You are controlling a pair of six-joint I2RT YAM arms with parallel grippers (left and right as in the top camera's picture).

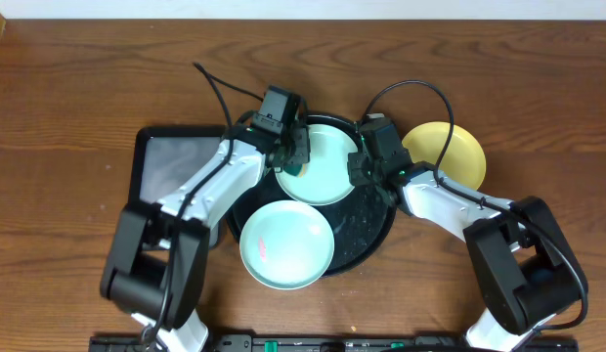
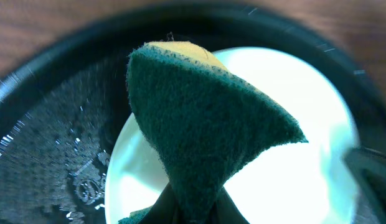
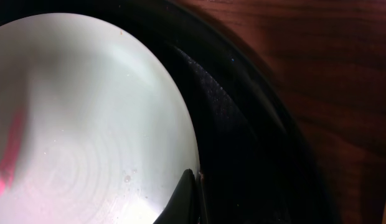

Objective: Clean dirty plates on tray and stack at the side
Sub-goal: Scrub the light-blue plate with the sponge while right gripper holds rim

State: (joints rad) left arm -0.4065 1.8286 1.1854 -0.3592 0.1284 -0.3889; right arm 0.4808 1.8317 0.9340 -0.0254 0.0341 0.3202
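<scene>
A green sponge (image 2: 205, 137) is clamped in the left gripper (image 1: 295, 154) over a mint plate (image 1: 327, 178) on the black tray (image 1: 367, 235). The right gripper (image 1: 363, 168) is held closed at that plate's rim.

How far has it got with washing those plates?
One looks done: the yellow plate sits on the table beside the black tray. In hand: the left claw holds a green sponge over the far mint plate, whose rim the right claw seems to pinch. Left: the near mint plate, red smear showing.
</scene>
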